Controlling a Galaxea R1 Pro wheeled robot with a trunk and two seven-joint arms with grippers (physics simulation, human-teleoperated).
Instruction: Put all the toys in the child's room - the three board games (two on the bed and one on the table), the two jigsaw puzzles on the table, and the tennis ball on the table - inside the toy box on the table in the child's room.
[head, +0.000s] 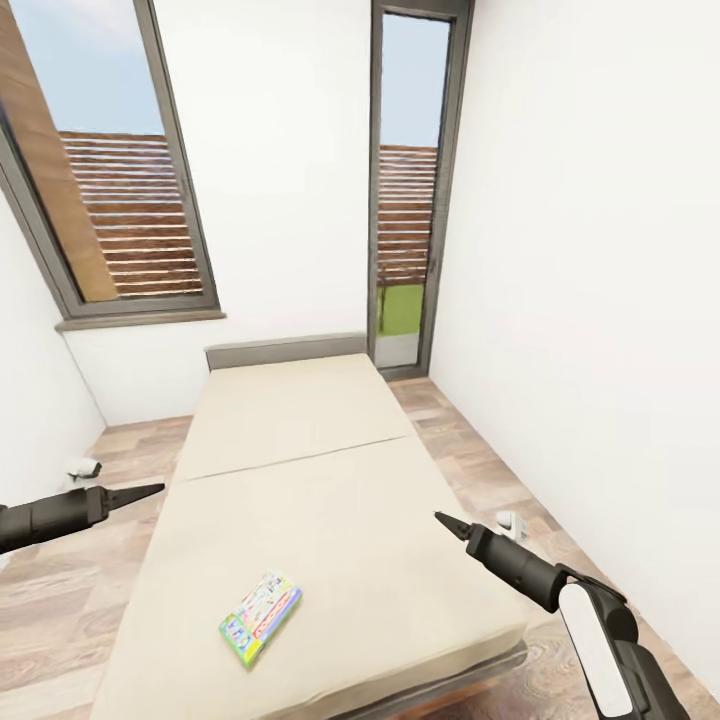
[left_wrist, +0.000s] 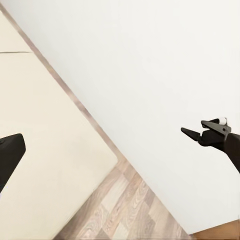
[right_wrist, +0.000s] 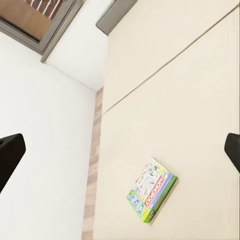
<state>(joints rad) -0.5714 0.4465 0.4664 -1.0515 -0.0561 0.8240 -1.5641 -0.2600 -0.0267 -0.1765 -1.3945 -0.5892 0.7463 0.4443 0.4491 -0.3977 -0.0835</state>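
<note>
Both pointed black grippers, left (head: 150, 490) and right (head: 445, 522), look open and empty, well apart from the flat green-edged colourful board game box (head: 260, 617), likely light, stiff, best pinched across a long edge.

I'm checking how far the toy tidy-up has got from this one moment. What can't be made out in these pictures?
- Board game on the bed: lettering too small to read in head view.
- Left gripper: seen side-on in head view, the gap between its open fingertips doesn't show.
- Right gripper: the same; in left wrist view it looks open.
- Small white object on the floor beside the bed: too small to identify.
</note>
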